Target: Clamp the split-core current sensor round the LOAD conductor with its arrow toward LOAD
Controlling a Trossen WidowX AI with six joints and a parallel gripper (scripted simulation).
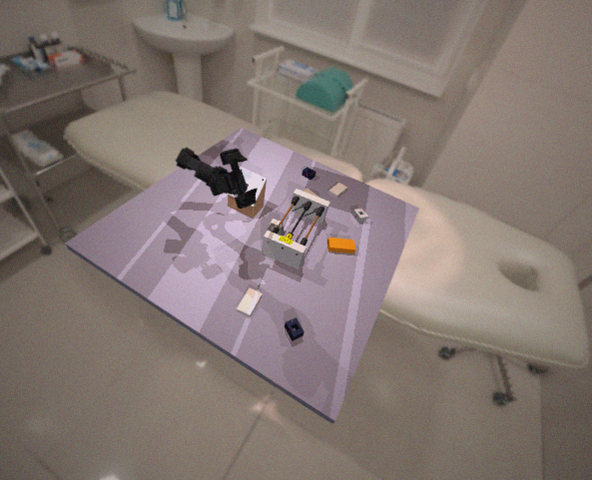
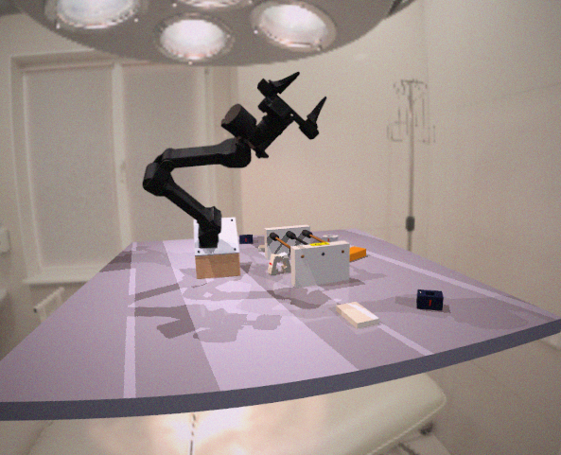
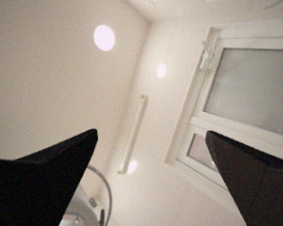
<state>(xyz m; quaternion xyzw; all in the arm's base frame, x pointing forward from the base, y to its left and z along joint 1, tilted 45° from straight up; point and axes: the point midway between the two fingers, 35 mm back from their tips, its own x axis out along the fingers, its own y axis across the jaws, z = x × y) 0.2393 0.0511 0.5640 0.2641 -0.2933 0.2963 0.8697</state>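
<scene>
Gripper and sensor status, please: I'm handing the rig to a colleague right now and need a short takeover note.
Gripper: wide open, holding nothing, raised above the table and pointing up and away from it.
Sensor: the white open piece, apparently, standing beside the conductor frame.
Done: nothing clamped on any conductor.
Left: grasp the sensor, fit it round LOAD with its arrow toward the marker, latch, release.
Check: I can't read the LOAD marking or the arrow's direction here.

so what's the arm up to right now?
The gripper is wide open and holds nothing, raised above the table and pointing up and outward. The white sensor stands open beside the rack that carries three conductors, not clamped round any of them. So clamping and latching are both still to do.
</scene>
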